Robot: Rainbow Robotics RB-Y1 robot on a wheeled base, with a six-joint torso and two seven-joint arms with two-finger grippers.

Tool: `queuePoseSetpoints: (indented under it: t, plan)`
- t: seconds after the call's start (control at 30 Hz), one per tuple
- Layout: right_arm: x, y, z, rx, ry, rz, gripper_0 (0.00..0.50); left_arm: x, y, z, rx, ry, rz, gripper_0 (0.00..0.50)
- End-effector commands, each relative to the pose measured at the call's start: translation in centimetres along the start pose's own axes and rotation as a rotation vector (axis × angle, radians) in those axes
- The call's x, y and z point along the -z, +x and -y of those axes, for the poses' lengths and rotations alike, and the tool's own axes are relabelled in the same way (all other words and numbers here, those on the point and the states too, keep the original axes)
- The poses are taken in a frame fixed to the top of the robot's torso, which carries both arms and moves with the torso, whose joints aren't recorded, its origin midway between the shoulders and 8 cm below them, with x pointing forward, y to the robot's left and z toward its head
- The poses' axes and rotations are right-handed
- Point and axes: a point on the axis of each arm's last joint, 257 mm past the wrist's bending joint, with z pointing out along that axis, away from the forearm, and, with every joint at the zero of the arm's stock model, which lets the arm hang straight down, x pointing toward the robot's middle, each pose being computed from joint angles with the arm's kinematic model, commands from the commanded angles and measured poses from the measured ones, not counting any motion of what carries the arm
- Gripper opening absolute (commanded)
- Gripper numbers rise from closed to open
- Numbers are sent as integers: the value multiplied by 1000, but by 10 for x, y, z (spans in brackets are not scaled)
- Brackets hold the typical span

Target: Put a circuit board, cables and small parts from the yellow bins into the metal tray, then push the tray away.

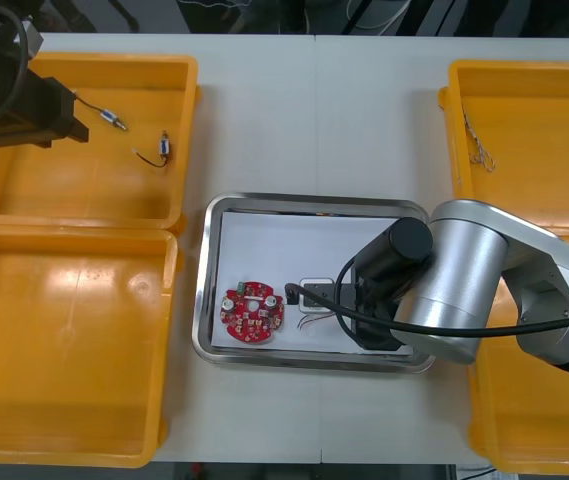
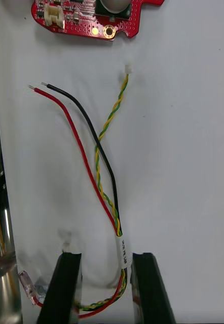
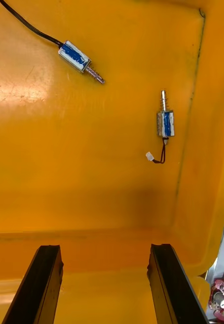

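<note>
The metal tray (image 1: 207, 300), white inside, holds a round red circuit board (image 1: 254, 312) and a cable (image 1: 309, 310). My right arm (image 1: 444, 290) reaches over the tray's right half. In the right wrist view my right gripper (image 2: 106, 255) is open and low over the white floor. Its fingers (image 2: 66, 288) straddle a cable (image 2: 112, 202) of red, black and twisted yellow-green wires. The board (image 2: 86, 17) lies beyond the wire ends. My left gripper (image 1: 59, 120) hangs open over the far left bin (image 1: 84, 70). Two small metal parts (image 3: 76, 56) (image 3: 165, 124) lie ahead of the open left gripper (image 3: 104, 248).
The near left bin (image 1: 64, 440) looks bare. A thin cable lies in the far right bin (image 1: 524, 75). My right arm covers part of the near right bin (image 1: 494, 430). Bare table runs between the bins beyond the tray.
</note>
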Motion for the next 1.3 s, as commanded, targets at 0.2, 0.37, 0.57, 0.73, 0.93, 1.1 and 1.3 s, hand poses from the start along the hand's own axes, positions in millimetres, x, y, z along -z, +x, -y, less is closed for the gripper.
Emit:
queuePoseSetpoints:
  t: [0.2, 0.37, 0.57, 0.73, 0.93, 1.1, 1.3]
  plan:
    - [0, 3, -1, 16, 8, -3, 500, -8, -21, 32, 22, 108, 52, 500]
    - [11, 3, 4, 5, 19, -7, 500, -16, -21, 41, 13, 121, 59, 500]
    - [38, -1, 15, -21, 37, 7, 500, -29, -19, 43, 15, 118, 57, 500]
    - [65, 1, 28, -64, 46, -8, 500, -42, -21, 41, 17, 111, 72, 500]
    - [96, 8, 45, -140, 51, -39, 500, -66, -20, 43, 35, 121, 77, 500]
    - [121, 0, 72, -201, 110, 27, 500, -82, -19, 49, 37, 128, 90, 500]
    - [153, 15, 111, -333, 197, 86, 500, -94, -16, 56, 22, 127, 99, 500]
